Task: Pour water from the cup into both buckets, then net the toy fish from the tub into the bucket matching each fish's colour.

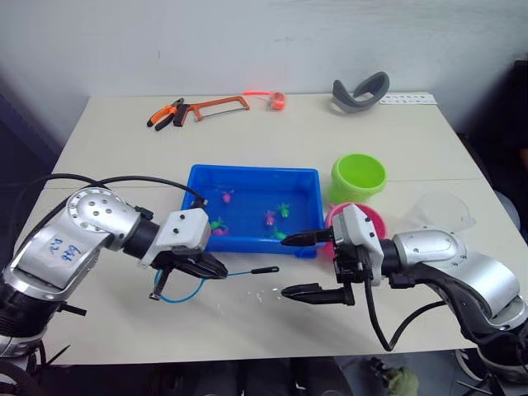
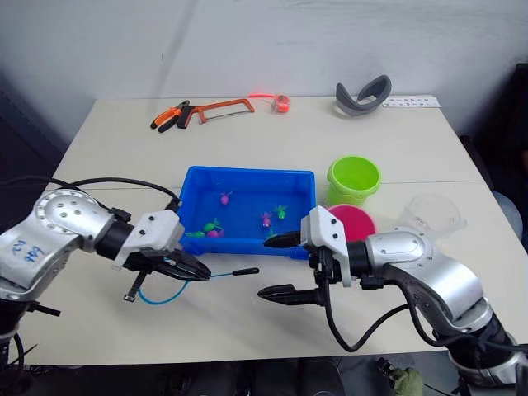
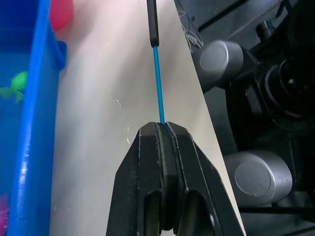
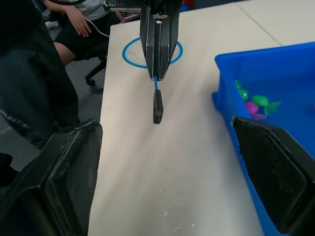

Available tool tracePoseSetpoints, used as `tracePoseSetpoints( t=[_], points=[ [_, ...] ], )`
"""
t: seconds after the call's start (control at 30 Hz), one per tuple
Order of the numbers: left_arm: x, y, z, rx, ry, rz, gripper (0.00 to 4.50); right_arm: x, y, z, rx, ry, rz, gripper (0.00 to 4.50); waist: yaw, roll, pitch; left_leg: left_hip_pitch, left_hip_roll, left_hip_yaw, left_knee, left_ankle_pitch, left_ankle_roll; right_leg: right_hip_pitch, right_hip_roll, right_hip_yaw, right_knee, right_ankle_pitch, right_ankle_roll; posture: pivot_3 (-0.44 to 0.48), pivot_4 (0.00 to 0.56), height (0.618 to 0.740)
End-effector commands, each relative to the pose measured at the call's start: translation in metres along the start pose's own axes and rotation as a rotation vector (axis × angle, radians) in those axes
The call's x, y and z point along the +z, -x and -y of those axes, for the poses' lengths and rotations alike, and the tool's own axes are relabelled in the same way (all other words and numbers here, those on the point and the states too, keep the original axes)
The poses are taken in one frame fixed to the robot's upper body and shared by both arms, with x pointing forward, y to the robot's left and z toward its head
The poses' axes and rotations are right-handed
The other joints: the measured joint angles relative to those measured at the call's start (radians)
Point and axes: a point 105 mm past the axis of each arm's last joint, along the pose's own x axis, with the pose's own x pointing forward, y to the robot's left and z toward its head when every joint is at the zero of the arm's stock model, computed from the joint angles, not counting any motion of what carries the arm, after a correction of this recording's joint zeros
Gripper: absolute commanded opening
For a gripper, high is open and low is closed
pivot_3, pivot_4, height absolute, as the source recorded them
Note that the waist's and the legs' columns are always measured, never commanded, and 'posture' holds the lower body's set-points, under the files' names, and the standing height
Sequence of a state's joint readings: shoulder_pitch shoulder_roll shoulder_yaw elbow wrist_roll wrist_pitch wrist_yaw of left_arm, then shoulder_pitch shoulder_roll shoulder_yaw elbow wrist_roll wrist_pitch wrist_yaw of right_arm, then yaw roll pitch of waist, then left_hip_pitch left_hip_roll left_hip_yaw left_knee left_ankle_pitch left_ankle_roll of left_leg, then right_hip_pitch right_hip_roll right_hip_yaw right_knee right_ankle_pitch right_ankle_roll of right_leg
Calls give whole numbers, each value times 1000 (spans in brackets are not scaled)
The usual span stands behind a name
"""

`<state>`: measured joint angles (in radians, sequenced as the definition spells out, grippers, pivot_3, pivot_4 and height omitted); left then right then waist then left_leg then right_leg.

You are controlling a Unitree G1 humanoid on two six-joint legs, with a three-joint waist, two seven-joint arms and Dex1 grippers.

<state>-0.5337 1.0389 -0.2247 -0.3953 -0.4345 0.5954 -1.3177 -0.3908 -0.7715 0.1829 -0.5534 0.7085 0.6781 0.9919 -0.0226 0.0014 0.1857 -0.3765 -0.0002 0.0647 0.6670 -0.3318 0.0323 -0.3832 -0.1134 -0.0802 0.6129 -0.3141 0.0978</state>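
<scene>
Left gripper (image 1: 213,269) clenching the net (image 1: 216,280) by its thin stem, hoop held up above the table (image 1: 124,132) in front of the blue tub (image 1: 252,177), right gripper (image 1: 303,266) hovering alongside with jaws spread wide.

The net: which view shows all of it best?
Right wrist view: the net shows hoop, stem and black tip, pinched by the left pincer. The eye views show it smaller, hoop partly under that pincer. Left wrist view gives stem and tip.

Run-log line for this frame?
left tool: shut on net | right tool: open, empty | fish: in tub
</scene>
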Motion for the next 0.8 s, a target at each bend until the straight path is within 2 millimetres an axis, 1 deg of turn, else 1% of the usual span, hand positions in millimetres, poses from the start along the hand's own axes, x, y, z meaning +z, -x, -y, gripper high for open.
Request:
tracePoseSetpoints(
  t=[0.03,0.1,0.17,0.23,0.47,0.7,0.8],
  points=[
    [8,-3,-8,31,-26,-27,34,4,-4,-3,17,20,-29,4500,4,0,0,0,0,0,0,0,0,0,0,0,0,0,0,0,150,740],
    [9,-6,-12,41,-40,-50,34,2,-6,-2,13,3,-43,4500,11,-1,1,-1,0,0,2,1,1,0,0,0,0,1,1,0,150,740],
    [16,-10,-15,50,-35,-27,34,2,-9,-1,8,-15,-50,4500,20,-1,1,-1,0,0,3,1,1,0,0,1,1,1,2,0,150,740],
    [18,-12,-16,59,-32,-22,34,-1,-12,1,0,-26,-65,4500,22,-2,1,-1,0,0,4,1,1,0,0,1,2,1,2,0,150,740],
    [13,-18,-14,62,-11,-34,34,-1,-19,3,-5,-55,-53,4500,22,-2,1,-2,0,0,6,1,1,0,0,1,3,1,2,0,150,740],
    [8,-21,-16,72,-1,-31,34,1,-20,6,-22,-61,-34,4500,22,-2,1,-2,0,0,9,1,1,-1,0,1,5,1,2,0,150,740],
    [5,-22,-18,83,6,-22,0,1,-21,7,-29,-64,-27,3733,22,-2,1,-2,0,-1,10,1,1,-1,0,1,6,1,2,0,150,740]
  ],
)
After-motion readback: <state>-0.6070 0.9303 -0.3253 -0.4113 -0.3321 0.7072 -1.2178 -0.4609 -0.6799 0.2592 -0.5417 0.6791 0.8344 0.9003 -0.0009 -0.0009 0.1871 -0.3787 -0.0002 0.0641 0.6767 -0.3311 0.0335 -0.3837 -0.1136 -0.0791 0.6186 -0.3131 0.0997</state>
